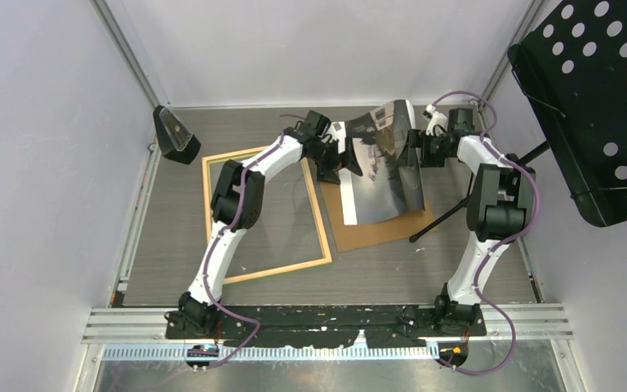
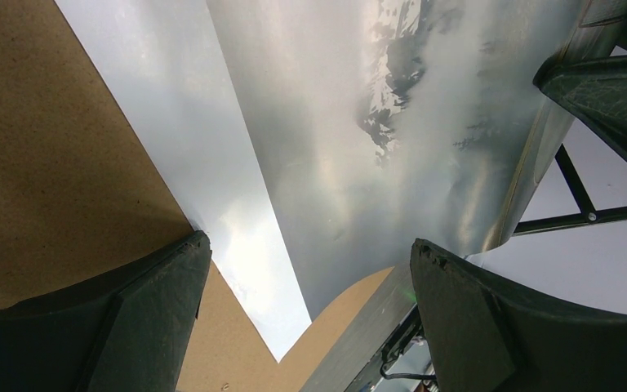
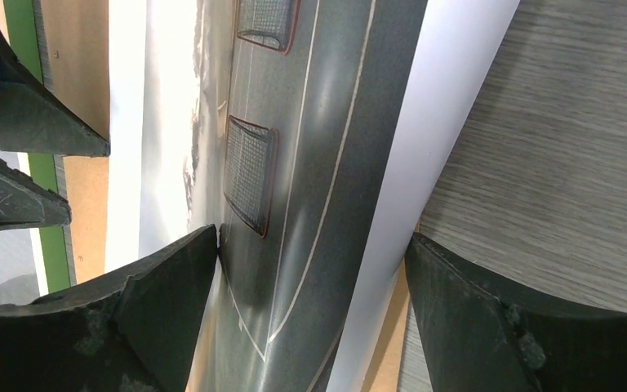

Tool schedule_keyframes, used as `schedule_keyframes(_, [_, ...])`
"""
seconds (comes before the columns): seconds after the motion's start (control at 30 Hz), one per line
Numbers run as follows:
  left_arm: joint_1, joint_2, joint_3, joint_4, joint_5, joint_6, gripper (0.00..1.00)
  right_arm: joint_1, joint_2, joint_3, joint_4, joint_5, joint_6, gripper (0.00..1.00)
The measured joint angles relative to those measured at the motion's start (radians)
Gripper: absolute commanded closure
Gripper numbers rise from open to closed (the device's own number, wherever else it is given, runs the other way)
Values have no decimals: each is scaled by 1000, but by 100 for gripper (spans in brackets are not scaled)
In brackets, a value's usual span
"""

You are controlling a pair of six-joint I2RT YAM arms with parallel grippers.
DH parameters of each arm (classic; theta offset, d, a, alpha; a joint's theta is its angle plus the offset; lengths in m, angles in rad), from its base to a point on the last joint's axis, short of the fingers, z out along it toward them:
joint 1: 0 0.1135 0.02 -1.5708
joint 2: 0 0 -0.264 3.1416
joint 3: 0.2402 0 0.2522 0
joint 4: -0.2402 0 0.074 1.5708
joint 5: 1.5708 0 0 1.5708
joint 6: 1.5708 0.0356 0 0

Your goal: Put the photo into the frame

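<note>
**Position.** The photo (image 1: 380,163) lies curled on a brown board (image 1: 375,233) at the far centre of the desk (image 1: 163,245), its far end arched up. The frame (image 1: 282,269) lies apart to its left, wood side up, partly under the left arm.

**Grippers.** The left gripper (image 1: 332,159) stands wide at the photo's left edge, and the right gripper (image 1: 415,151) stands wide at its right edge. Each straddles the sheet; neither clamps it.

**Risks, as judged.**
- The glossy print may slip from a shallow pinch.
- A pinch on the arch may crease it.
- The curl may spring it out of the frame opening.
- The left arm over the frame may obstruct the transfer.

**Surface.** Grey wood-grain, matt.

**Room.** Pale walls on three sides. A black perforated stand (image 1: 596,106) overhangs the right, and a small black wedge (image 1: 175,135) sits far left.
</note>
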Motion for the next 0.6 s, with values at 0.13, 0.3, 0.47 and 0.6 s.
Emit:
schedule_keyframes(0.13, [0, -2, -3, 3, 5, 0, 3, -16, 0, 0, 0, 3, 1, 11])
schedule_keyframes(0.3, [0, -2, -3, 3, 7, 0, 2, -37, 0, 0, 0, -5, 16, 12])
schedule_keyframes(0.47, [0, -2, -4, 4, 7, 0, 2, -56, 0, 3, 1, -36, 34, 12])
schedule_keyframes(0.6, [0, -2, -4, 4, 8, 0, 2, -62, 0, 5, 2, -76, 54, 14])
